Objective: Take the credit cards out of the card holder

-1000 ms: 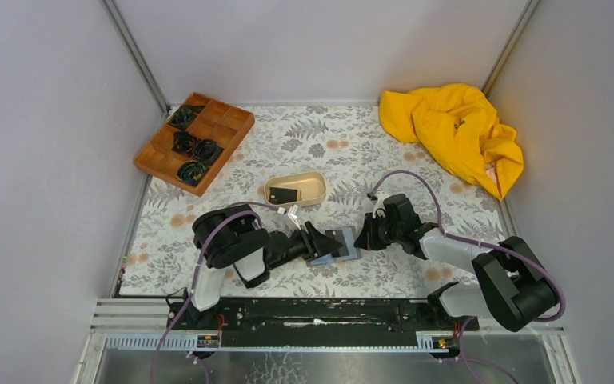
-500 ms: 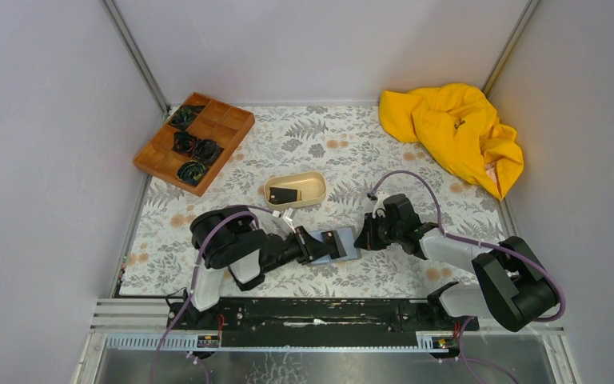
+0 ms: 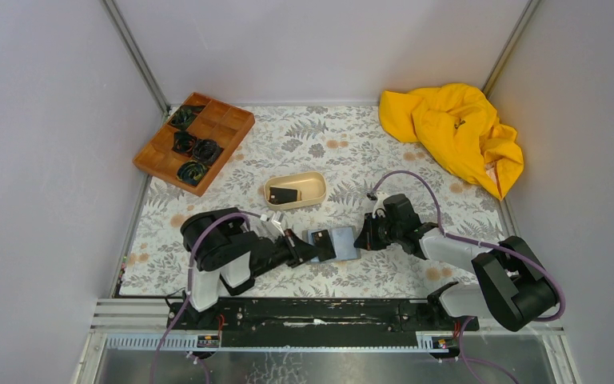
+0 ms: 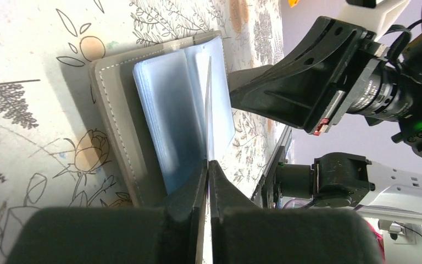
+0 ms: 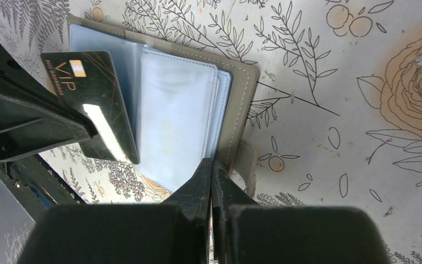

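- The card holder (image 3: 342,242) lay open around the middle of the overhead frame, pale blue sleeves facing up. It was on the floral tablecloth (image 3: 328,136), just below the beige oval tray (image 3: 313,194).
- The left gripper (image 4: 209,165) was pinched tight on a black VIP card (image 5: 90,96). From its own wrist camera you only got the card edge-on, a thin line running up from the fingertips.
- In the right wrist view that card sat in the upper left of the frame, overlapping the holder's left page. It looked mostly out of its sleeve, but I couldn't tell if the far corner was tucked in.
- The right gripper (image 5: 211,165) had its fingers pressed together, tip down at the holder's right-hand edge. To me it read as pinning the thing in place. I couldn't tell if any of the holder was actually caught between the fingers.
- My take on doing this pull well: draw the card out flat and in line with the sleeve opening, no twisting. The grip was only on a thin edge, so a sideways yank could slip it.
- The right claw needed to press down, or the whole holder would probably drag along with the card.
- Another dark card (image 3: 284,194) was lying in the beige tray, so I'd guess that was the drop spot.
- I couldn't tell whether the other sleeves had more cards in them.
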`<move>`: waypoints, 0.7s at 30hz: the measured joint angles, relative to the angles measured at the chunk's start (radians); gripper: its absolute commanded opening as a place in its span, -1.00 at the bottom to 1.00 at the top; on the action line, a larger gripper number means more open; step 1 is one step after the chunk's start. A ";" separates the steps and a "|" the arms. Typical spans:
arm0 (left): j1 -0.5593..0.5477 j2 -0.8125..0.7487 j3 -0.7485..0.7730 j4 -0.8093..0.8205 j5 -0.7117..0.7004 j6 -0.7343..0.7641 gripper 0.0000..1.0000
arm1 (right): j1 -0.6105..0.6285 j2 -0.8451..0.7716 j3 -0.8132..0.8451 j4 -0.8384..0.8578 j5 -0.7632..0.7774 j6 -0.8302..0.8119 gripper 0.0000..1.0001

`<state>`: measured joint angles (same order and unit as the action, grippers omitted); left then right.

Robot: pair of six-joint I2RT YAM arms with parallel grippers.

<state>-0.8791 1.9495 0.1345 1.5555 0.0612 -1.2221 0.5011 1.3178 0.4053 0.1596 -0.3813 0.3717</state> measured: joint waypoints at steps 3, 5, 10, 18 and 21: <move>0.004 -0.035 -0.020 -0.001 -0.004 0.001 -0.90 | 0.000 0.000 0.000 0.000 0.000 0.000 -1.00; 0.005 -0.064 -0.036 -0.003 -0.007 0.002 -1.00 | 0.000 0.000 0.000 0.000 0.000 0.000 -1.00; 0.005 -0.154 -0.074 -0.005 -0.008 0.004 -1.00 | 0.000 -0.011 -0.006 0.006 -0.010 -0.001 -1.00; 0.006 -0.293 -0.079 -0.006 0.045 0.004 -1.00 | 0.001 -0.256 -0.125 0.125 -0.203 0.086 -0.08; 0.006 -0.329 -0.088 -0.006 0.051 0.004 -1.00 | 0.001 -0.390 -0.175 0.214 -0.288 0.162 -0.07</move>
<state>-0.8730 1.6207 0.0463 1.5490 0.1127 -1.2182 0.5018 0.9279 0.2306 0.3737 -0.6689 0.5339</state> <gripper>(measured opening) 0.012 0.457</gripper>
